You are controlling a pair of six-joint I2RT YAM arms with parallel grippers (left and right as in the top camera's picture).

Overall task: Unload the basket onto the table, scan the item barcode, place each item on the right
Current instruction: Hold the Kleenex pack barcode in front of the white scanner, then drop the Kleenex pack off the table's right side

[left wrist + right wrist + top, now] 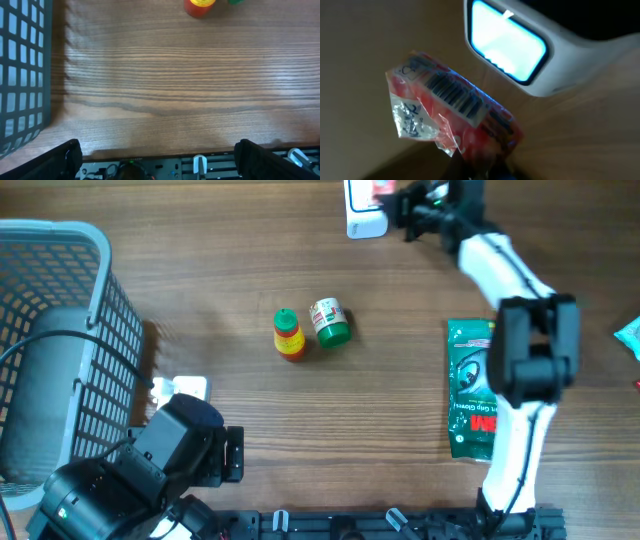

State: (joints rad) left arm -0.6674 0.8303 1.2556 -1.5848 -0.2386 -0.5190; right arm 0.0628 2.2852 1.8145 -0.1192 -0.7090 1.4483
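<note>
The red packet (455, 115) was held pinched in the right jaws just beside the scanner (572, 70), its barcode (452, 95) turned toward the lit window (507, 42), presumably so it could be read. The left jaws were kept wide and empty, well apart from the scanner.

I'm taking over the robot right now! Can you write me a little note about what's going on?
Left hand: open, holding nothing, raised by the basket.
Right hand: shut on the red packet, up at the table's far edge by the white scanner.
Done: packet is lifted, with its barcode close to the scanner's lit window.
Left: I can't tell if it has read, so check, and turn the barcode toward the window if needed.
Two small bottles and a green packet lie on the table.
</note>
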